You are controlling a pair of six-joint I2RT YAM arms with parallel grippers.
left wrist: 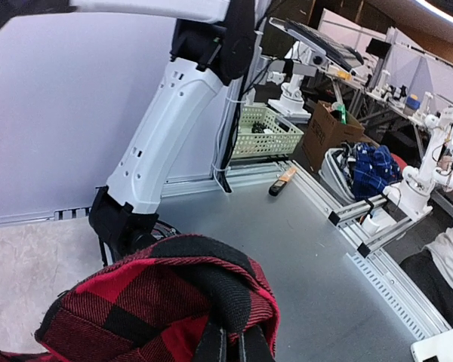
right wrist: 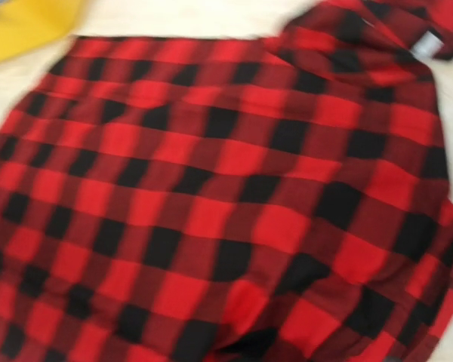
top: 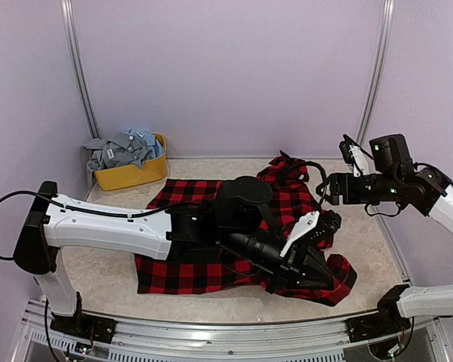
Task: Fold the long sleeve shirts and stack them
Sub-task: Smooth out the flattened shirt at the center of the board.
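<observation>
Flannel shirt: soft, limp, light, bunches easily. Left gripper pinched tight on shirt's near-right fold. Right gripper spread, empty, beside collar end. Best hold: hems, corners.

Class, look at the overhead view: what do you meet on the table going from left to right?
In order: yellow tub holding grey and blue shirts → red-and-black checked shirt → right gripper, open.
</observation>
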